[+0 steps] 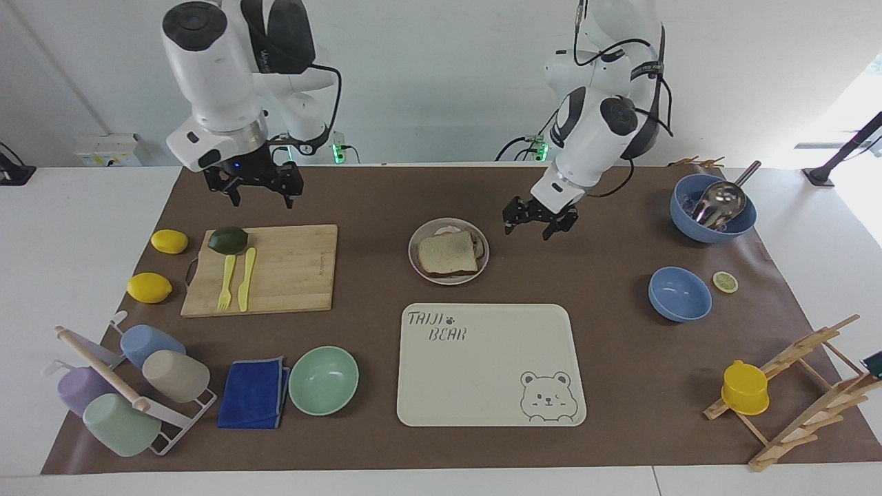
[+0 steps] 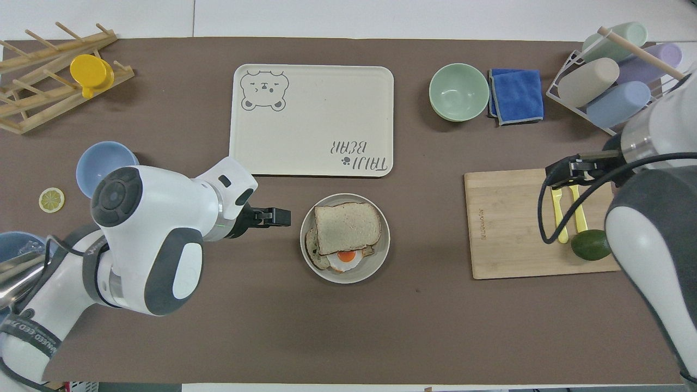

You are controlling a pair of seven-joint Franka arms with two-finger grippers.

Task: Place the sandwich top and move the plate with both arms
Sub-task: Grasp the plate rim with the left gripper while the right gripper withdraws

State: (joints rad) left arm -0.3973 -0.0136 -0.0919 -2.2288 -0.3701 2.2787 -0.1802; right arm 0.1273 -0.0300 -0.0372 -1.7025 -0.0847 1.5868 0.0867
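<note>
The sandwich top (image 1: 446,253) lies flat on the slice with the fried egg, on the plate (image 1: 413,252) at the table's middle. In the overhead view the sandwich top (image 2: 347,227) covers most of the plate (image 2: 348,278), and the egg (image 2: 344,256) peeks out at the edge nearer the robots. My left gripper (image 1: 539,222) is open and empty, low beside the plate toward the left arm's end; it also shows in the overhead view (image 2: 276,216). My right gripper (image 1: 253,187) is open and empty, raised over the wooden cutting board (image 1: 275,269), also seen from overhead (image 2: 563,170).
The cream bear tray (image 1: 490,365) lies farther from the robots than the plate, with a mint bowl (image 1: 323,379) and blue cloth (image 1: 253,393) beside it. The board holds a fork, knife and avocado (image 1: 228,240). Two blue bowls (image 1: 679,294) sit toward the left arm's end.
</note>
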